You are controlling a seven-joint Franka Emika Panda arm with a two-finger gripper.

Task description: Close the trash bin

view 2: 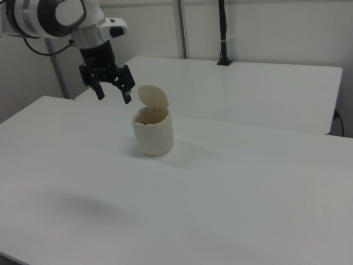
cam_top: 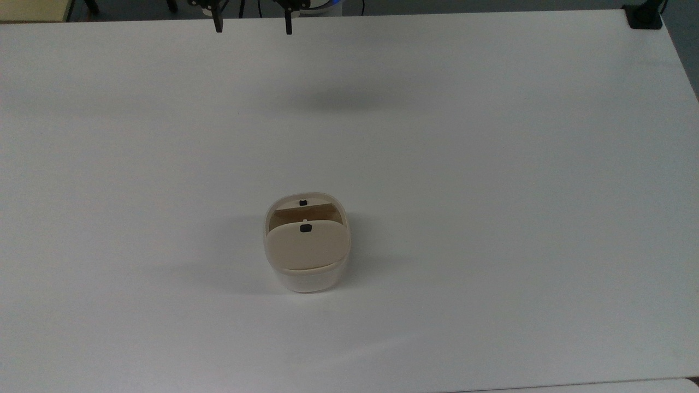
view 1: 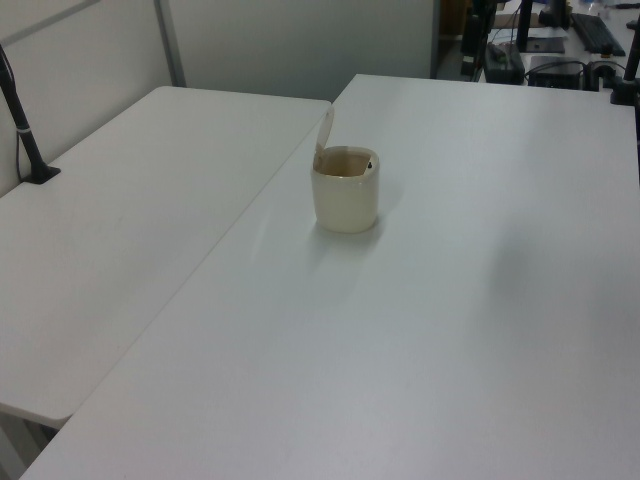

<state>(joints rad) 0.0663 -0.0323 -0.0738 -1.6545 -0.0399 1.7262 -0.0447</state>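
Observation:
The trash bin (cam_top: 308,277) is a small cream-white tub standing near the middle of the white table (cam_top: 491,164). Its beige lid (cam_top: 307,246) is hinged up and the mouth is open; a small black button (cam_top: 305,228) shows on the lid. In the left view the trash bin (view 1: 346,192) has its lid (view 1: 325,130) standing up on the left view's left side. My gripper (cam_top: 253,26) hangs open at the top view's upper edge, far from the bin. In the right view the gripper (view 2: 114,96) is high above the table, left of the raised lid (view 2: 154,97), holding nothing.
A second white table (view 1: 120,230) adjoins this one along a seam. Black clamped posts stand at the table edges (cam_top: 644,16), (view 1: 25,130), (view 2: 223,33). Cluttered desks (view 1: 560,50) lie beyond the far end in the left view.

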